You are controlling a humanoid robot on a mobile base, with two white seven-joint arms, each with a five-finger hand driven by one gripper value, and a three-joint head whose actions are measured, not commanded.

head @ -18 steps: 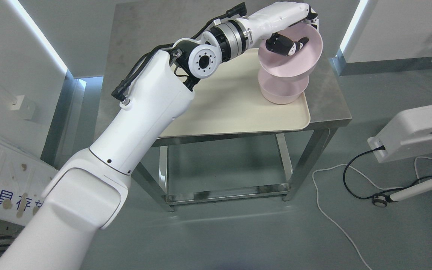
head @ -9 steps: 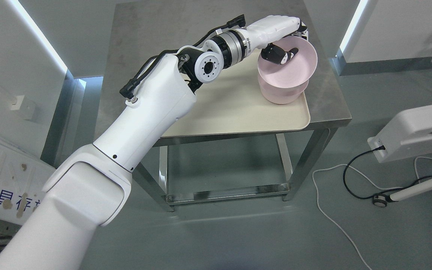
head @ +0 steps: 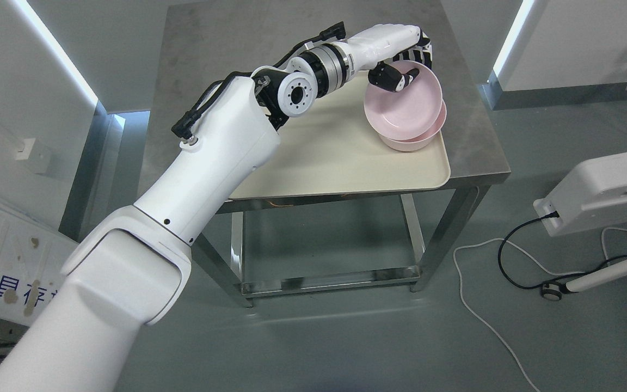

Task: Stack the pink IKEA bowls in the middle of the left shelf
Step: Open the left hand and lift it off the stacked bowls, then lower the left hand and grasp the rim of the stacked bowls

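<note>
On the far right of the tray (head: 346, 163), upper pink bowl (head: 398, 106) has dropped but is still tilted over the lower bowl (head: 414, 142), not yet nested. Your left hand (head: 400, 68) still pinches its far rim; release looks next

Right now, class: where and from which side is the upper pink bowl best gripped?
Probably at its far-left rim, as the left hand grips it now: thumb inside, fingers over the lip. The upper pink bowl is still held tilted over the lower bowl on the tray, so only its rim is free.
</note>
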